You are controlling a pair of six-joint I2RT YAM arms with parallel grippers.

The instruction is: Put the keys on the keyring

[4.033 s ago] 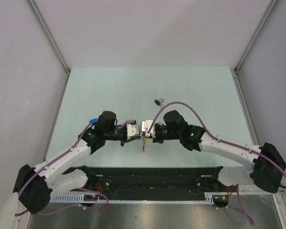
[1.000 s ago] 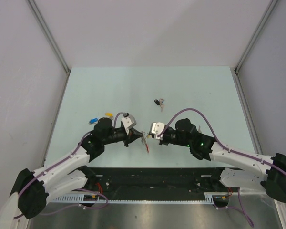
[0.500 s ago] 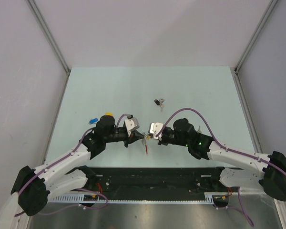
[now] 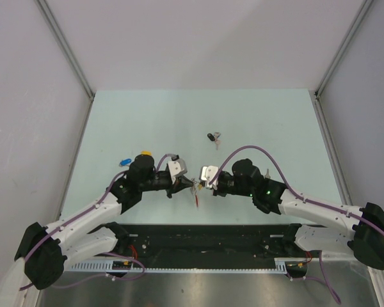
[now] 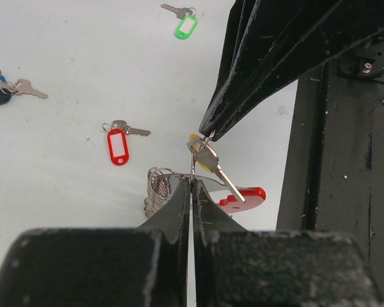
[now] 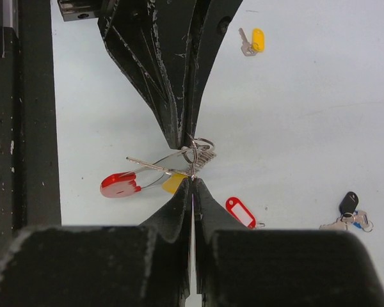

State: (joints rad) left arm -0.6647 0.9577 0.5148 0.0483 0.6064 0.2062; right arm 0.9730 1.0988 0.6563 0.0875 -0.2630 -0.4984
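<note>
A pale mint-green flat tabletop (image 4: 147,115) sits between plain grey walls (image 4: 25,96) (a black metal rail (image 4: 211,235) edges its near side).

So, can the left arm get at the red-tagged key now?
Probably not yet: the red-tagged key lies uncovered close by, but the left gripper is shut on the keyring and would have to let go first.

Reaching inward from both sides, elbows bent, nearly tip to tip. Pinched tight at left fingers (image 5: 174,211) and right fingers (image 6: 174,211).
</note>
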